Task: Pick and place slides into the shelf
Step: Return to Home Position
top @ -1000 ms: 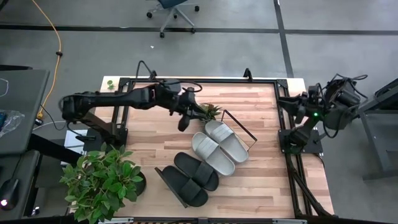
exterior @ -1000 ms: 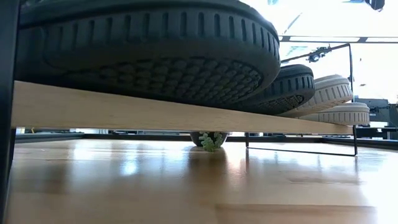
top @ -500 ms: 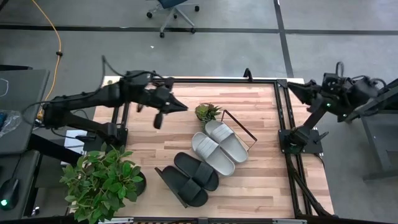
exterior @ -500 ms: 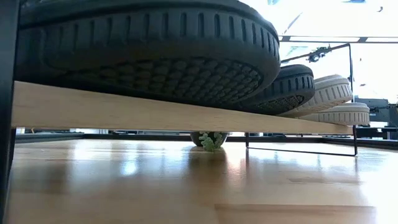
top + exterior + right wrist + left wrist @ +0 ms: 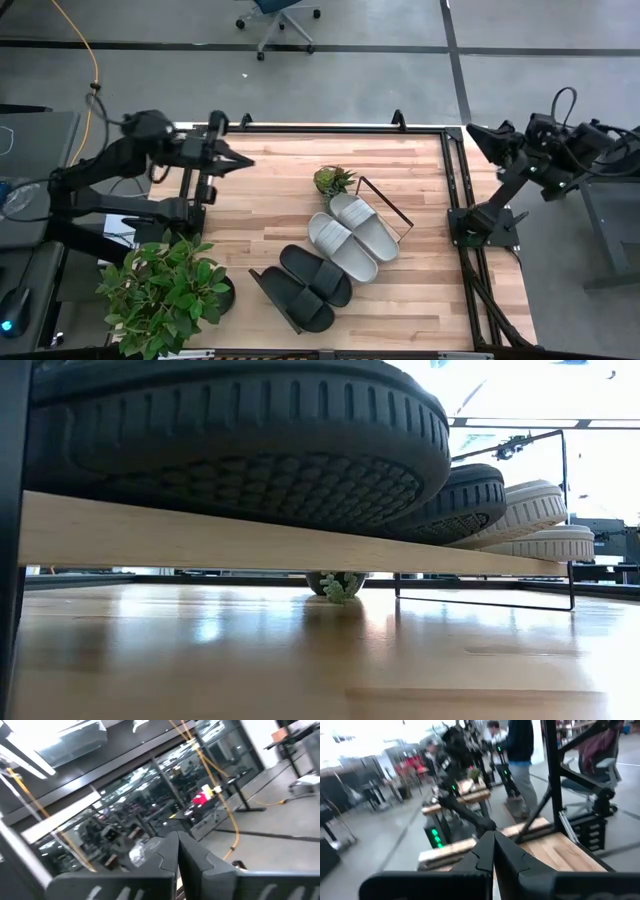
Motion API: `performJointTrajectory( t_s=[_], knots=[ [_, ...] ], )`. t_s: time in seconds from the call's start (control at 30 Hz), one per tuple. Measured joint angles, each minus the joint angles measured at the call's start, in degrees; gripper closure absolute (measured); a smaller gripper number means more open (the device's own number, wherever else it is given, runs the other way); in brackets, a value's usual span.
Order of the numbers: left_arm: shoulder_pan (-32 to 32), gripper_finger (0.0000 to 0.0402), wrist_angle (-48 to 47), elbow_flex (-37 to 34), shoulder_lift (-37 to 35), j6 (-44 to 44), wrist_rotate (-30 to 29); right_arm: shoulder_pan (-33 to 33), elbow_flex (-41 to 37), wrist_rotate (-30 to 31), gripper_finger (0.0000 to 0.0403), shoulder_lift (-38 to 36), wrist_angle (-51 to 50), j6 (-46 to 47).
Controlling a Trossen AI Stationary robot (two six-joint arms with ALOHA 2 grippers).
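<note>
L gripper is closed on nothing, its fingers pressed together in the wrist view. It hangs over the desk edge, well apart from the shelf. R gripper is likewise closed & empty, out past the desk's rail on the opp. side of the shelf. All 4 slides sit on the shelf in a row, 2 black at one end and 2 grey at the other, each just beside its neighbour. The low view shows their soles resting on the plank. So pick-&-place looks done, imo: no slide lies off the shelf, and only parking the arms seems left. The desk is light wood w/ black rails. A small potted plant stands just beside the shelf's grey end, and a big leafy plant is near its black end. In the room, grey floor, an office chair & a yellow cable lie well beyond the shelf, and a person stands far off.
</note>
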Motion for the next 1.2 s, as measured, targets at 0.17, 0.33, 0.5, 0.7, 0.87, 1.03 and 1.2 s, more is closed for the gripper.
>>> performJointTrajectory(
  t_s=[0.17,0.33,0.5,0.7,0.87,1.03,1.2],
  knots=[
    [0.02,0.0401,5.15,-7.28,-7.34,-0.07,-0.82,-5.04,0.0,-1.99,0.0402,2.79,-0.03,2.37],
    [0.02,0.0401,13.98,-17.7,-15.43,-4.85,-1.97,-9.8,0.0,-5.28,0.0403,5.1,0.0,6.76],
    [0.0,0.0401,22.71,-27.59,-23.18,-8.75,-2.76,-13.91,0.0,-5.53,0.0403,6.76,-0.02,10.73],
    [0.01,0.0402,32.58,-38.47,-32.03,-12.36,-4.06,-16.83,0.0,-7.2,0.0403,7.41,-0.55,14.69],
    [0.0,0.0402,38.54,-45.36,-38.27,-16.86,-4.57,-17.92,0.0,-7.18,0.0403,7.77,-0.92,15.81],
    [0.0,0.0402,40.65,-49.14,-42.18,-19.25,-4.57,-18.72,0.0,-6.43,0.0403,7.7,-0.87,16.41],
    [0.0,0.0402,42.72,-51.28,-43.17,-20.57,-3.05,-18.72,0.0,-5.15,0.0403,7.4,-0.93,16.46]
  ],
)
